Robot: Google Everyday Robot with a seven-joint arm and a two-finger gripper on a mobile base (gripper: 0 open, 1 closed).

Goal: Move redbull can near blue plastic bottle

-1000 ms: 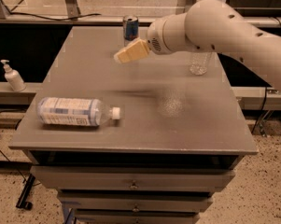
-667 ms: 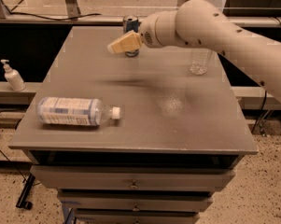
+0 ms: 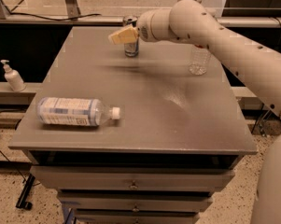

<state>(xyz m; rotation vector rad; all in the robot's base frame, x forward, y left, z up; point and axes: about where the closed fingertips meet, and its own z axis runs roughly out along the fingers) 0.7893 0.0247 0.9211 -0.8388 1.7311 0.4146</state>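
Camera view shows you the gripper (image 3: 122, 34) up at the far edge of the worktop (image 3: 177, 125), right at the redbull can (image 3: 131, 49). The can stands upright back there, a little left of centre. The gripper's tan tip crosses the can's upper half and points left. Is it around the can, or only passing in front? From this angle I cannot tell, and I cannot tell if the gripper is open or closed either. The arm (image 3: 214, 31) reaches in from the right, high over the far right corner.

Now look at the goal. The blue plastic bottle (image 3: 72, 111) lies on its side at the near left of the worktop, with its white cap pointing right. The can and the bottle are well apart, with most of the bare worktop between them.

So how far along are you? By my reading, early. The can is on the worktop at the far edge, and nothing has been carried toward the bottle yet. The approach looks about done. A sure grasp, the carry to the near left and the set-down beside the bottle all remain.

Two other things to mind. A clear container (image 3: 199, 62) stands at the far right, under the arm. A white pump bottle (image 3: 11, 77) sits off the worktop on a ledge to the left. Neither lies on the straight line from the can to the bottle.
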